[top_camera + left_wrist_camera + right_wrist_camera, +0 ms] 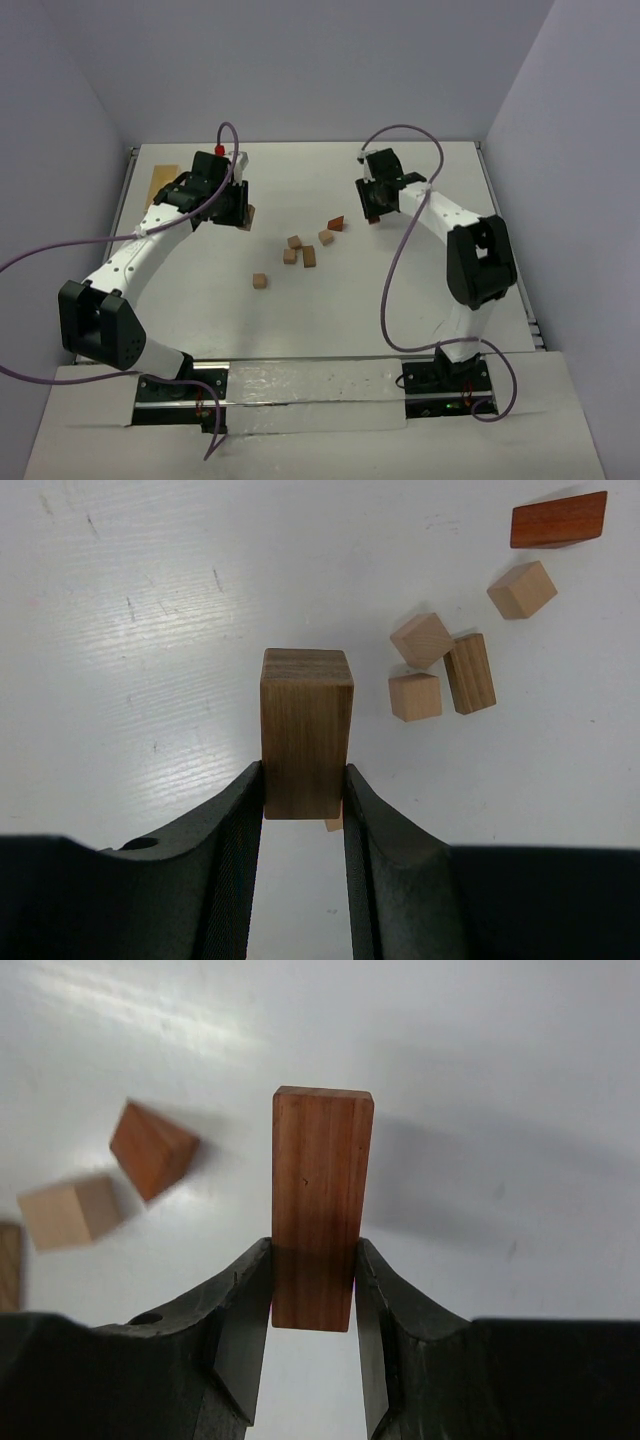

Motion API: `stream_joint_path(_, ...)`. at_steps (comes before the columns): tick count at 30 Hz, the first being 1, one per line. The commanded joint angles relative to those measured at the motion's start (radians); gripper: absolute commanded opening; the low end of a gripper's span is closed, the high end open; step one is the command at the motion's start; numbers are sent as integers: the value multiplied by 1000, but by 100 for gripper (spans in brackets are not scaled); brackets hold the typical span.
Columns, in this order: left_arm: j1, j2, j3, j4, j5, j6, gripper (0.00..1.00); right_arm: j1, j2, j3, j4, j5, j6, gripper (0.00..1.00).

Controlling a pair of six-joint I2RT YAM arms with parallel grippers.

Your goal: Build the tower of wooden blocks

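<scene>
The left gripper (pixel 305 780) is closed partway on a dark brown block (pixel 307 720), its two fingers pressing the lower sides while the upper half stands clear and upright. The right gripper (pixel 313 1260) is closed down on a reddish brick (pixel 322 1160), gripped at its lower end, so most of its length sticks out beyond the jaws.

Further out, the loose blocks (pixel 300 250) lie in the middle of the table (pixel 420 310), between the two arms. They include a small cluster, a reddish block (pixel 336 224) just behind it and a lone tan cube (pixel 260 281) nearer the bases. No tower shows in any view, so the stack looks not yet begun.

With both hands loaded, the step appears to be setting down a first block and putting the second on top of it. The squatter dark block is the better base. It should go flat on bare table well apart from the cluster, so that the fingers have room to open without knocking a neighbour.

The reddish brick needs more care, since it is long and held near one end and may swing. It should come straight down, faces square to the block below. The gripper should open only once the brick rests fully, then lift vertically.
</scene>
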Motion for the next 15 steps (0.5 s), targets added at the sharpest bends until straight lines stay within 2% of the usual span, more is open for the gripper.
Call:
stream_joint_path(1,14,-38,40,1,49,38,0,0,125,136,-38,-95,-147,0)
stream_joint_path(10,30,-43,48,0,59,31,0,27,268,307,-163,-156,-200,0)
stream_joint_path(15,36,-32,59,-6,69,33,0,113,302,363,-258,-160,-237,0)
